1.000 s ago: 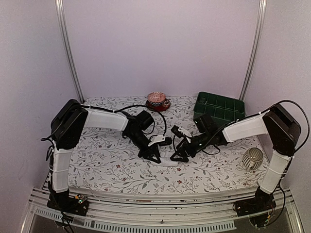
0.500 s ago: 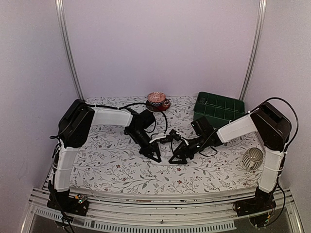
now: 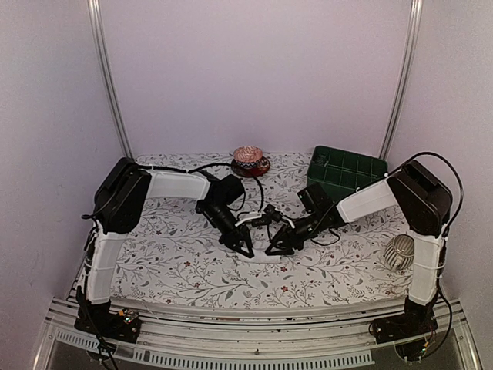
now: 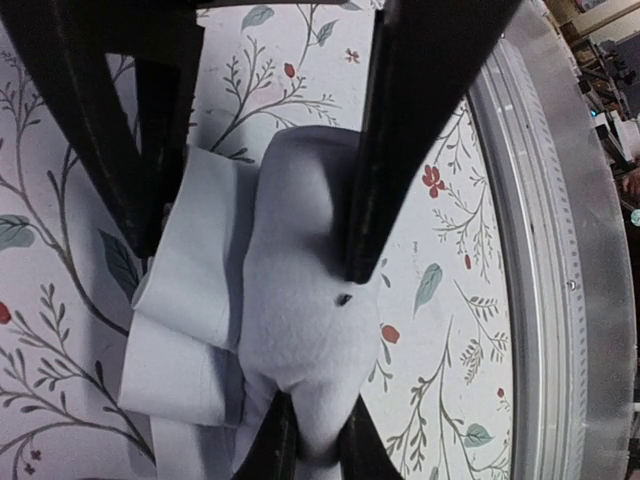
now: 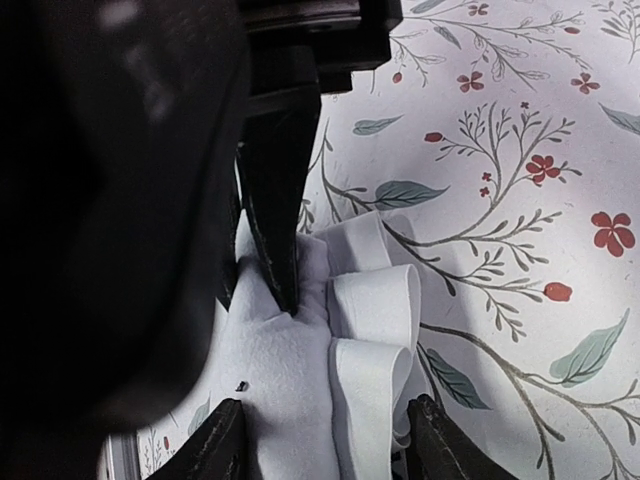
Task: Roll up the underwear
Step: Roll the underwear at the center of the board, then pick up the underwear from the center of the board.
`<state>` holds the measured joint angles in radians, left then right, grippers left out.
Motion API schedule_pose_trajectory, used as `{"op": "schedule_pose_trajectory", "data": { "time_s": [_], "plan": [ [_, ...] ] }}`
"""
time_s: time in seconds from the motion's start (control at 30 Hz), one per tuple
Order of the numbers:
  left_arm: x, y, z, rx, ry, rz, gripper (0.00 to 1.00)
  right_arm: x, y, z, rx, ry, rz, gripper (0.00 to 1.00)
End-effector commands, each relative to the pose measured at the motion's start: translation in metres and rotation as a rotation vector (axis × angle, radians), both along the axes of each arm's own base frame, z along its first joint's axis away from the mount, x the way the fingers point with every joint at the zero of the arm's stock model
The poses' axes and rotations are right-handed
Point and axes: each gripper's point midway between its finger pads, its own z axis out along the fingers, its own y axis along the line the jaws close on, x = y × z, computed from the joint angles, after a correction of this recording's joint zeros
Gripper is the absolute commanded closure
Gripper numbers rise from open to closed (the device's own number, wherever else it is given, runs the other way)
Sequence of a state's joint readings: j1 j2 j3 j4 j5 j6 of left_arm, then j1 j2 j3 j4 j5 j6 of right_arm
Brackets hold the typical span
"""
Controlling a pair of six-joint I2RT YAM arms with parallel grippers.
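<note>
The white underwear (image 3: 264,258) lies bunched in folds on the flowered tablecloth, near the middle of the table. My left gripper (image 3: 248,250) is shut on one end of it; in the left wrist view the two fingertips pinch a hump of the white cloth (image 4: 300,300) at the left gripper (image 4: 312,445). My right gripper (image 3: 273,250) faces it from the right. Its jaws stand apart, one on each side of the folded underwear (image 5: 300,370), at the right gripper (image 5: 325,440). The cloth between them does not look squeezed. A left finger (image 5: 275,220) presses into the cloth just ahead.
A red bowl (image 3: 249,160) stands at the back centre and a green compartment tray (image 3: 348,171) at the back right. A white ribbed object (image 3: 400,252) sits at the right edge. The table's metal rail (image 4: 545,250) runs close beside the cloth.
My right arm has swung left up to the cloth, and its jaws have narrowed round the folds. The left gripper has hardly moved, still holding the cloth.
</note>
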<state>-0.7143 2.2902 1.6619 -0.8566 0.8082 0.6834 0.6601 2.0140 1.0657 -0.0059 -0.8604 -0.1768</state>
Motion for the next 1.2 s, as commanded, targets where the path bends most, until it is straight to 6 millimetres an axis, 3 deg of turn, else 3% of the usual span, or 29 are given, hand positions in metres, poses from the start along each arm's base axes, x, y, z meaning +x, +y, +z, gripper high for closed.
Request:
{"op": "schedule_pose_trajectory", "data": {
  "time_s": [0.0, 0.07, 0.23, 0.43, 0.53, 0.67, 0.73, 0.83, 0.93, 1.03, 1.17],
  "plan": [
    [0.009, 0.025, -0.049, 0.176, 0.001, 0.052, 1.00, -0.031, 0.015, -0.011, -0.026, 0.023, 0.116, 0.55],
    [0.009, 0.026, -0.049, 0.177, 0.002, 0.053, 1.00, -0.031, 0.015, -0.013, -0.041, 0.015, 0.117, 0.71],
    [0.010, 0.027, -0.050, 0.184, -0.002, 0.056, 1.00, -0.032, 0.011, -0.012, -0.059, 0.012, 0.117, 0.95],
    [0.017, 0.023, -0.036, 0.155, -0.052, 0.073, 0.99, -0.032, 0.009, -0.002, -0.061, -0.003, 0.113, 0.97],
    [0.021, 0.021, -0.021, 0.119, -0.097, 0.088, 0.68, -0.028, 0.007, 0.005, -0.072, -0.034, 0.087, 0.97],
    [0.022, 0.019, 0.016, 0.037, -0.175, 0.106, 0.14, -0.023, 0.005, 0.019, -0.074, -0.074, 0.048, 0.98],
    [0.027, 0.019, 0.041, -0.008, -0.239, 0.126, 0.02, -0.020, 0.002, 0.027, -0.077, -0.098, 0.023, 0.98],
    [0.040, 0.020, 0.083, -0.074, -0.355, 0.176, 0.01, -0.011, -0.003, 0.037, -0.091, -0.149, -0.029, 0.98],
    [0.056, 0.029, 0.112, -0.113, -0.448, 0.254, 0.02, 0.001, -0.010, 0.053, -0.088, -0.194, -0.098, 0.98],
    [0.072, 0.048, 0.131, -0.148, -0.535, 0.364, 0.01, 0.022, -0.021, 0.073, -0.097, -0.251, -0.200, 0.98],
    [0.080, 0.069, 0.133, -0.174, -0.629, 0.460, 0.01, 0.048, -0.038, 0.097, -0.096, -0.281, -0.345, 0.98]
  ]
}}
